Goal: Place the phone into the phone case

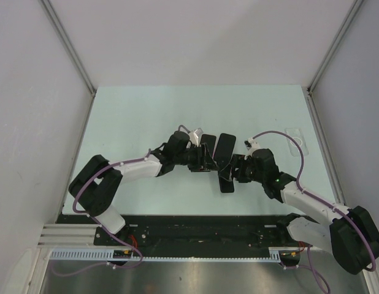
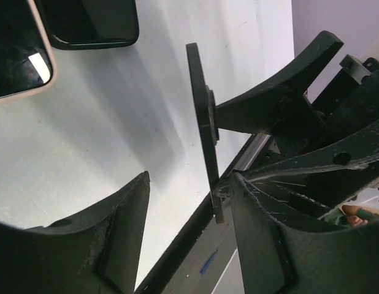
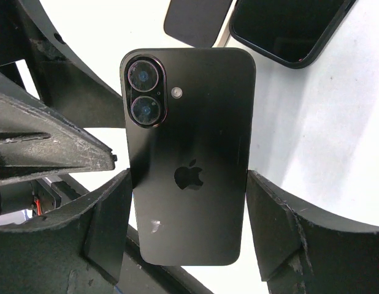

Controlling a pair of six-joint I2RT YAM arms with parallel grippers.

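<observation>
The black phone is held upright, its camera end up and its back facing the right wrist camera. My right gripper is shut on its two long edges. In the top view the phone sits low between both grippers. In the left wrist view it shows edge-on. My left gripper is open around one long edge of the phone, which lies close to the right finger. A black glossy slab with a raised rim, possibly the case, lies flat just beyond and also shows in the wrist views.
A second device with a pale beige rim lies beside the black slab. A dark flat piece lies near it. A clear flat case-like thing rests at the table's right. The table's near edge shows in the left wrist view.
</observation>
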